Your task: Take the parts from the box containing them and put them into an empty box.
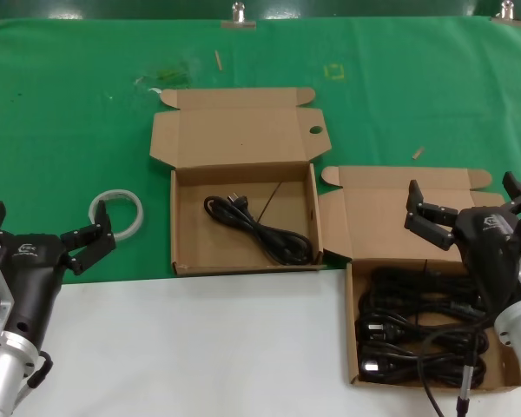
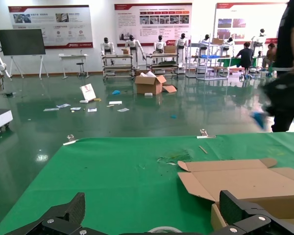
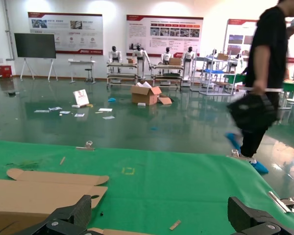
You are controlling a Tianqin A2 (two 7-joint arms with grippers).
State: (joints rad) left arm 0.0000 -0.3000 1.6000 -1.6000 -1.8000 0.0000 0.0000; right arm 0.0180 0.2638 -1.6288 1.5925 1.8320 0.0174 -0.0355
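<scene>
One cord (image 1: 259, 228) lay in the receiving box (image 1: 243, 221); several cords (image 1: 417, 326) remained in the source box (image 1: 430, 334). Right gripper (image 1: 464, 204) hovered wide over them, empty. Left gripper (image 1: 43, 230) waited wide near tape ring (image 1: 117, 213).

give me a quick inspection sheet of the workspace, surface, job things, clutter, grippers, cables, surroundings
surface: green cloth at the back, white tabletop in front.
job's things: right box holds several black cords, lid open; centre box holds one cord, lid open.
clutter: whitish tape ring left of the centre box; small scraps on the cloth.
grippers: left gripper open, empty, near the tape ring; right gripper open, empty, above the right box.
cables: a thin lead hangs from the right arm.
surroundings: hall with display robots, posters, a person walking.
</scene>
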